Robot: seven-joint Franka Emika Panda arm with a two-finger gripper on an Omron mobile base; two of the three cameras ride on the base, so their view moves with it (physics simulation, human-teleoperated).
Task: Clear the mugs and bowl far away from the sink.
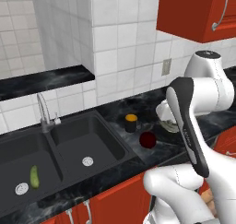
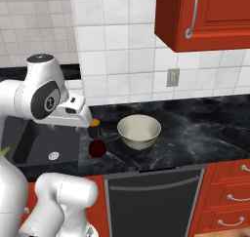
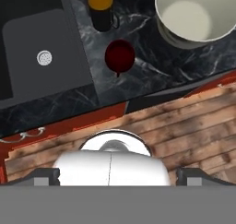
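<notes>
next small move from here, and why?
Probably lower the open gripper toward the dark red mug. It stands nearest the counter's front edge, beside the sink, with the black mug behind it and the bowl off to the side. The hand view shows the gripper high above the floor and counter edge, touching nothing, so an approach comes before any grasp.
</notes>
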